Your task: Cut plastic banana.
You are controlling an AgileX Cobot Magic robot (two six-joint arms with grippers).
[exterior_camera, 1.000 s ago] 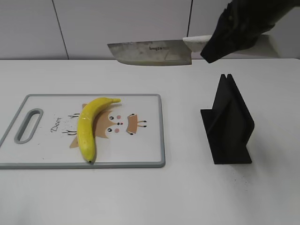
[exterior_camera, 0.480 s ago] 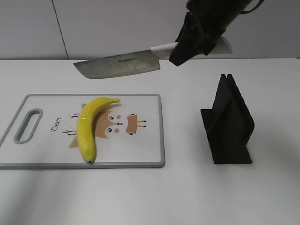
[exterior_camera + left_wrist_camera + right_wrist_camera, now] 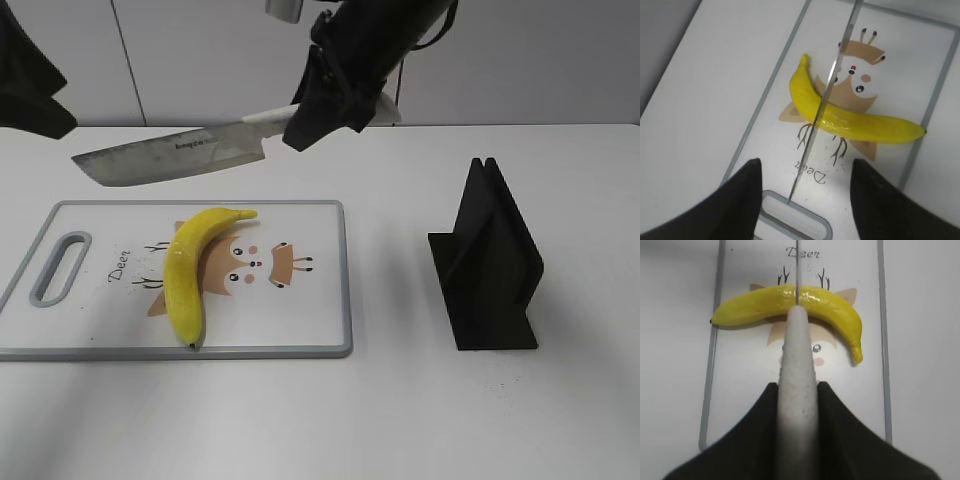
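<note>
Yellow plastic banana (image 3: 189, 270): lying on cutting board (image 3: 300, 330) | knife (image 3: 170, 157): above board, blade lined across banana for the cut | right gripper (image 3: 335, 95): clamps handle | left gripper (image 3: 805, 192): wide, empty, above board's handle end.

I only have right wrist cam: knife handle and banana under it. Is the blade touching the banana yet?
Observer: No. In the exterior view the knife is in the air, above the far edge of the cutting board, clear of the plastic banana.
Operator: Left arm anywhere near?
Observer: The left gripper hangs open over the board's handle end, holding nothing.
Operator: Anything else on the table?
Observer: A black knife stand right of the board, empty.
</note>
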